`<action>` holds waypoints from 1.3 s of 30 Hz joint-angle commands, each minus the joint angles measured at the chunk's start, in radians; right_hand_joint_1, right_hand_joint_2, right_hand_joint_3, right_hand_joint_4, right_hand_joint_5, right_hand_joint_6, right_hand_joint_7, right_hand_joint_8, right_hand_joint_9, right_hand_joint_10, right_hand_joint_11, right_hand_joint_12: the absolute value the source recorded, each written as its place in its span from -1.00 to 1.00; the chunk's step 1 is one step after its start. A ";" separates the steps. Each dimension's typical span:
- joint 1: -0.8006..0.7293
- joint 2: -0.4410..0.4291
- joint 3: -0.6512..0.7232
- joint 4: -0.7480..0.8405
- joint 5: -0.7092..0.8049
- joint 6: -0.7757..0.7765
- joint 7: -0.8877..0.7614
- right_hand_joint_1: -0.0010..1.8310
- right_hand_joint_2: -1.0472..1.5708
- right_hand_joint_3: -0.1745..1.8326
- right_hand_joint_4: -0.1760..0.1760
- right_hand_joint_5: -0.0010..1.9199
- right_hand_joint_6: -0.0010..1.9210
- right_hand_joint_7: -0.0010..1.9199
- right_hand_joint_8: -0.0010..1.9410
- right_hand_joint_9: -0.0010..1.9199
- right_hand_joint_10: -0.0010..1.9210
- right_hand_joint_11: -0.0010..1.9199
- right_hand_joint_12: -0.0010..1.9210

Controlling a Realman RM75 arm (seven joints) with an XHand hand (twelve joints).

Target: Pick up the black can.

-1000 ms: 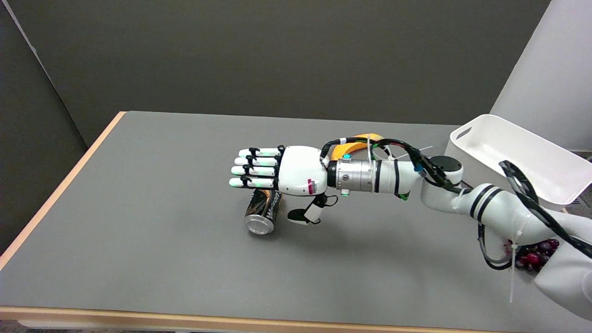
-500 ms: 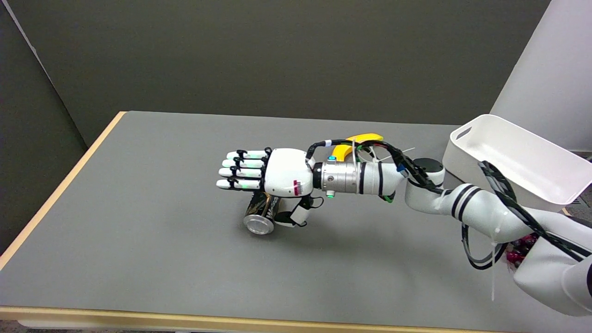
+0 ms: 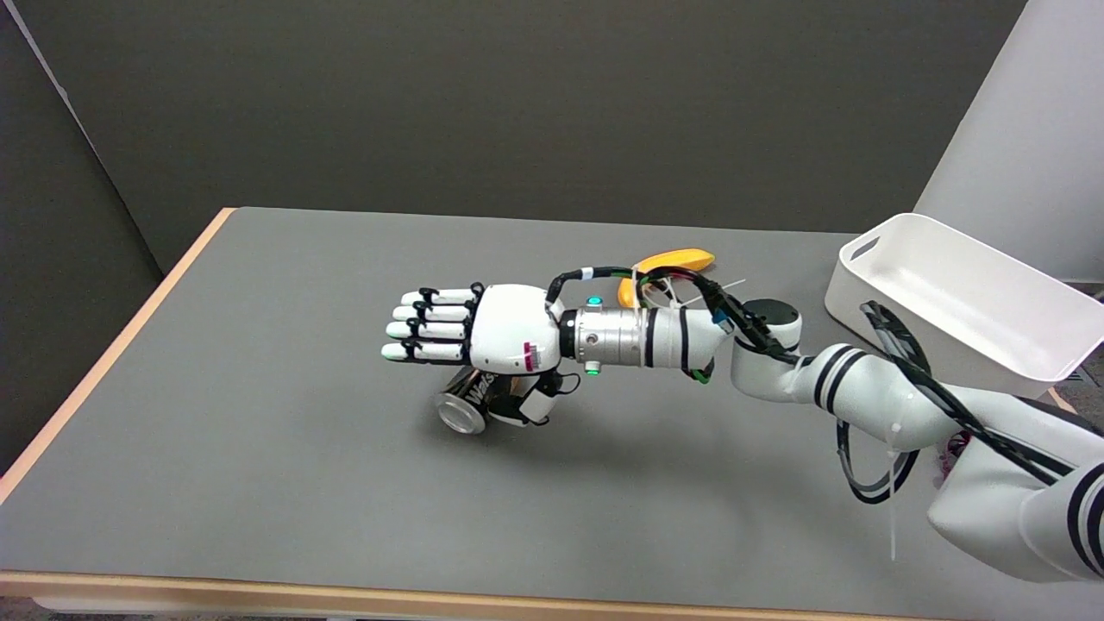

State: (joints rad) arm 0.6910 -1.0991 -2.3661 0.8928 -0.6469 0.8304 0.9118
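Black can (image 3: 470,404) on side, under fingers (image 3: 427,325).

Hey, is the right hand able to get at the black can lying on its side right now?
Probably yes. The right hand is directly over the black can with its fingers stretched out flat, and nothing lies between them on the table.

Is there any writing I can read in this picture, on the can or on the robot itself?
"Was": white letters on the side of the black can, which lies on its side on the table; the rest of the word is hidden under the right hand.
A small red-and-white label on the hand's back, near the wrist: too small to read.
No other writing can be read on the arm, the white bin or the yellow thing behind the arm.
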 commanded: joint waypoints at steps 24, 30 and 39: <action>-0.058 -0.076 0.009 -0.044 0.004 -0.052 -0.021 0.33 0.73 -0.61 -0.32 -0.66 0.56 -0.28 0.55 -0.37 0.16 -0.57 0.48; -0.067 -0.075 0.032 -0.035 0.004 -0.048 -0.020 0.27 0.73 -0.60 -1.00 -0.55 0.76 -0.17 0.46 -0.29 0.24 -0.44 0.60; -0.092 -0.062 0.124 0.033 -0.007 -0.050 -0.024 0.28 0.70 -0.57 -1.00 -0.51 0.70 -0.14 0.45 -0.25 0.30 -0.40 0.65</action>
State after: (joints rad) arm 0.6350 -1.1712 -2.3448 0.8552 -0.6412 0.7889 0.8915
